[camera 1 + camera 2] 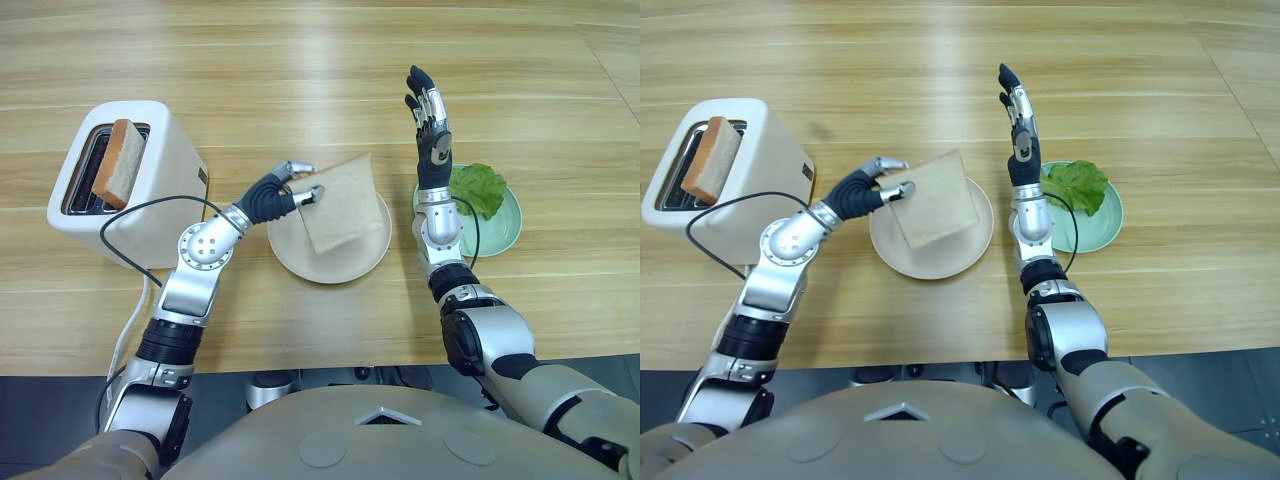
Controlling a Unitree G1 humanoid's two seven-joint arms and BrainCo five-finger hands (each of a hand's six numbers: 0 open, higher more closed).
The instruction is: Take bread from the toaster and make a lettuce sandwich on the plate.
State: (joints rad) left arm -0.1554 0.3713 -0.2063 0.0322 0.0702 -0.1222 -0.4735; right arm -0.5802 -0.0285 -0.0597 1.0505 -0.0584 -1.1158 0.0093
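Bread slice (340, 205): we find it tilted over the beige plate (350, 268), held by its 9 o'clock edge. We cannot tell whether its lower edge touches the plate.
Left hand (285, 190): at 9 o'clock of the slice, fingers clamped on the slice's edge.
Second slice (120, 160): standing in the slot of the toaster (170, 170), its top protruding.
Toaster: at 9 o'clock of the beige plate, with a dark cord (130, 215) looping over its near side.
Lettuce (480, 187): lying on the green plate (505, 232), at 3 o'clock of the beige plate.
Right hand (428, 115): off the green plate's 11 o'clock rim. We note its fingers straight, side by side, pointing to 12 o'clock, holding nothing.
Table (300, 60): wooden, carrying all items.
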